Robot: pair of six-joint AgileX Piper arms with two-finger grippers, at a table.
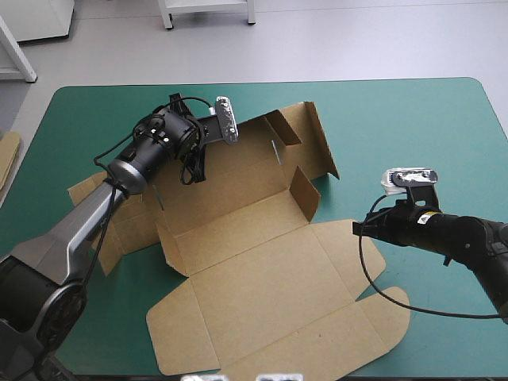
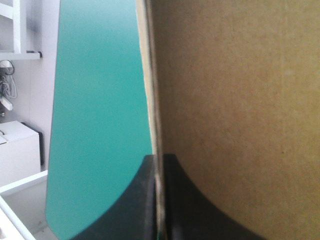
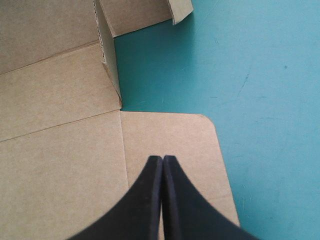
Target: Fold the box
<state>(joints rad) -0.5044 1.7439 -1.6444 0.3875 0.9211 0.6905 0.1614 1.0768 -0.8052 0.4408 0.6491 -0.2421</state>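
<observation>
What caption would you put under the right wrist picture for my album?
Shut right gripper above a flat, rounded corner flap of the box, teal-green table beside it.

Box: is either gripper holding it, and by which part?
The left gripper is shut on the box, pinching the edge of a raised panel. The right gripper, shut over a side flap, holds nothing.

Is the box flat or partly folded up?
Partly folded: the box has a side flap upright, near panel flat; left gripper shut on its far wall.
</observation>
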